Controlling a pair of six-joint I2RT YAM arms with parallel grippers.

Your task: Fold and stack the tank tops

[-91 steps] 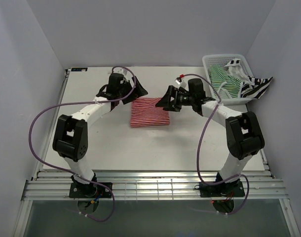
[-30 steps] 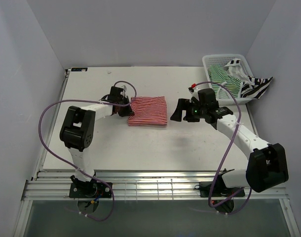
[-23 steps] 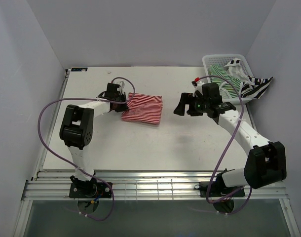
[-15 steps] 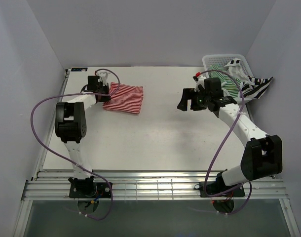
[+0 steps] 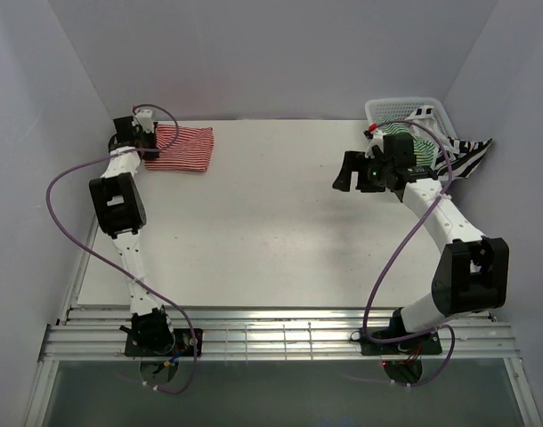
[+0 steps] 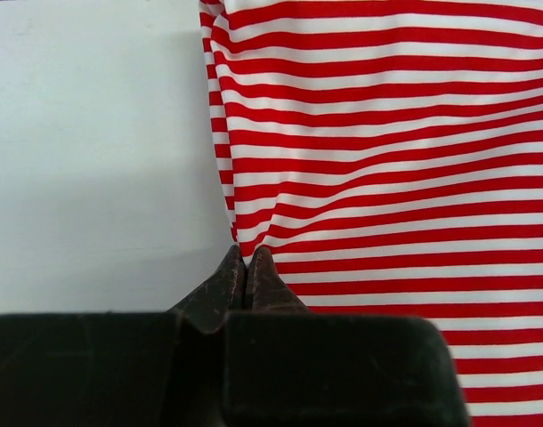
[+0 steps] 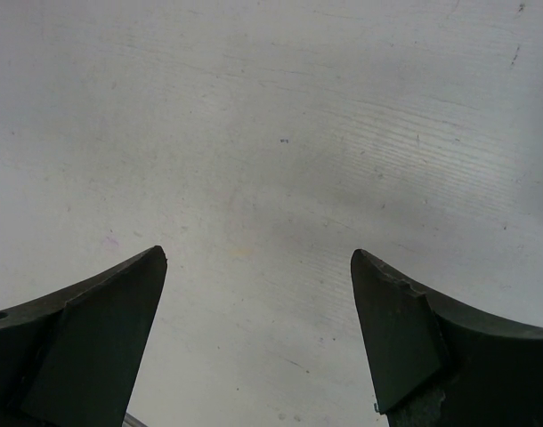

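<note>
Left claw (image 6: 247, 258): I see it closed tight, tips pressed together on the left edge of the red-and-white tank top (image 6: 360, 133), with a small pucker of cloth drawn into the pinch.
Red-and-white tank top, place: folded to a flat rectangle, lying in the far left corner of the worktop (image 5: 280, 231), its stripes running across the fold.
Left arm (image 5: 118, 203): reaches along the left edge of the worktop up to that far corner.
Right claw (image 7: 258, 267): I see it spread wide with nothing between the fingers, over bare worktop near the right edge.
Right claw, neighbours: just to the left of the basket (image 5: 405, 105); whether it touches the basket I cannot tell.
Basket, place: white plastic lattice, in the far right corner of the worktop.
Green-and-white tank top (image 5: 405, 142): bunched inside the basket, unfolded.
Black-and-white tank top (image 5: 467, 158): crumpled, draped over the basket's right rim and hanging outside it.
</note>
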